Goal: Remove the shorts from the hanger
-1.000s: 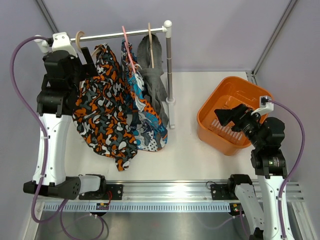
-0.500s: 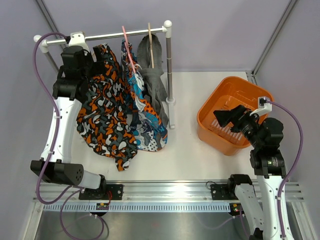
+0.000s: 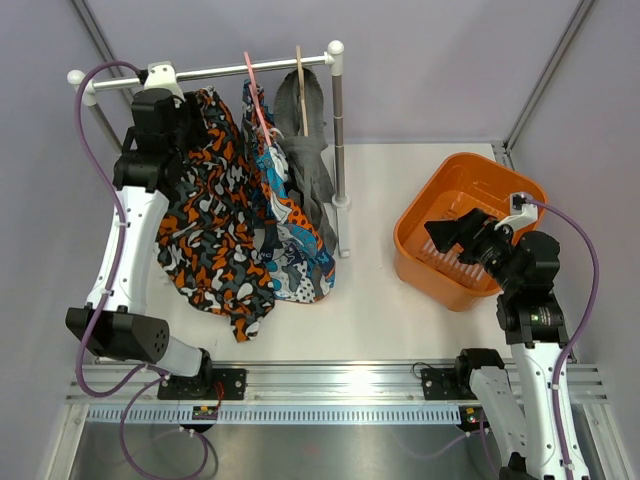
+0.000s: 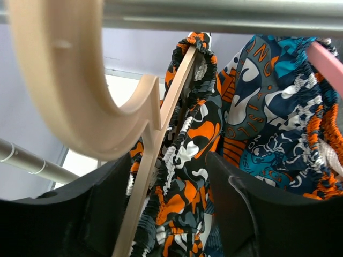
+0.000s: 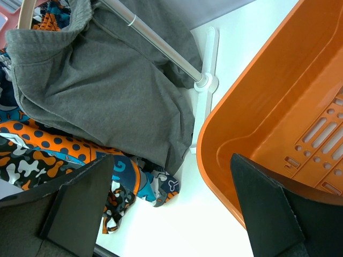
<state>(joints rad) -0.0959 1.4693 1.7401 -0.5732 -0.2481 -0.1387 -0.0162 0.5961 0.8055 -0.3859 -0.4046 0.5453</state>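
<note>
Three shorts hang from hangers on the rail point(image 3: 250, 68): camouflage shorts point(image 3: 215, 230) on the left, blue patterned shorts point(image 3: 290, 240) in the middle, dark grey shorts point(image 3: 310, 170) on the right. My left gripper point(image 3: 185, 120) is up at the rail. In the left wrist view its jaws point(image 4: 169, 160) stand apart on either side of the wooden hanger point(image 4: 155, 155) and the camouflage shorts' point(image 4: 187, 155) waistband. My right gripper point(image 3: 450, 232) hovers open over the orange basket point(image 3: 470, 180), holding nothing. The right wrist view shows the grey shorts point(image 5: 102, 91).
The rack's upright post point(image 3: 340, 130) and its foot stand between the clothes and the basket. A pink hanger point(image 3: 255, 100) carries the blue shorts. The basket's rim point(image 5: 257, 107) lies below my right gripper point(image 5: 171, 176).
My left arm has swung right along the rail, and its jaws have narrowed round the camouflage shorts' waistband and hanger. The right arm has barely shifted.
</note>
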